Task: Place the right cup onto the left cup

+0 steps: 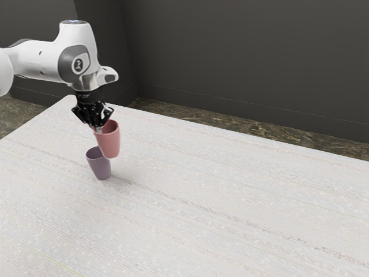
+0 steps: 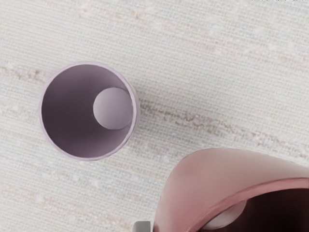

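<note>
Carrying the pink cup (image 1: 108, 143) across to the purple cup (image 1: 100, 168) looks like the step in hand. The tool (image 1: 99, 129) is closed on the pink cup's wall near its rim, and the cup hangs above the surface (image 1: 219, 202) with its mouth upward. The purple cup stands upright on that surface, open and empty, and the wrist view shows the two cups offset, so the carried one is not yet over its goal.

To do this well, the arm (image 1: 43, 60) should first shift sideways at a height where the pink cup's base clears the purple rim. Because the tool grips one side of the wall, its own centre is a poor guide; the base of the pink cup is what must be centred over the purple mouth. Any lean is best taken out before lowering, since a slanted base could catch the rim and tip the lower cup. The descent should then be straight and slow, with a small correction if the walls meet on one side. Release makes sense only once the pink cup sits firmly, followed by a straight lift so that the tool does not drag it out again.
</note>
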